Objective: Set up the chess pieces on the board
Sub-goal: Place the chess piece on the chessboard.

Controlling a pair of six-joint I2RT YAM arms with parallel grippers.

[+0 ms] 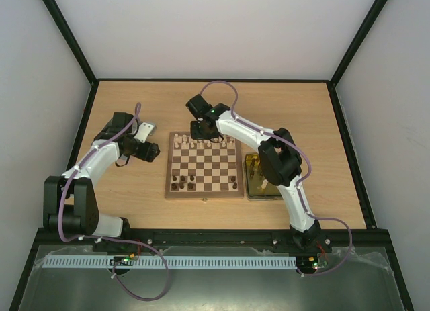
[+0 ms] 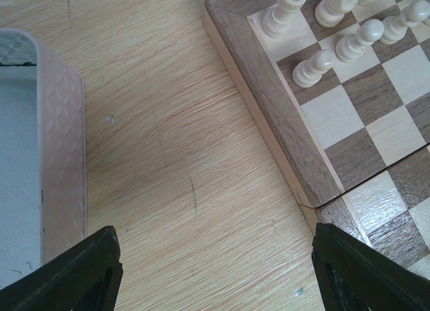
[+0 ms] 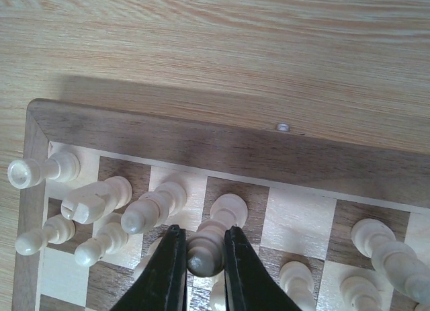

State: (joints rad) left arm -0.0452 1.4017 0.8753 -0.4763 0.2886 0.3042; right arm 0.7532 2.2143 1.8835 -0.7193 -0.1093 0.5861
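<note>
Far L: tin lid [image 2: 40,156], then bare table [image 2: 175,163] strip up to board [image 2: 269,103] rim. left gripper [image 2: 215,271] spread wide, empty, above strip. Board mid-table; cream chess pieces [image 1: 201,143] on far rows, few dark ones [image 1: 183,183] near. right gripper [image 3: 203,257] pinching cream piece [image 3: 205,247], neighbours crowd close; seen in wrist view only. Top view only: yellow tin [image 1: 255,190] just beside R rim.

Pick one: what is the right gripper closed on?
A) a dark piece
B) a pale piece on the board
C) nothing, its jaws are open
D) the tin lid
B: in the right wrist view the right gripper has its fingers pinched around a pale piece, which stands among the other cream pieces near the far rim of the board.
</note>
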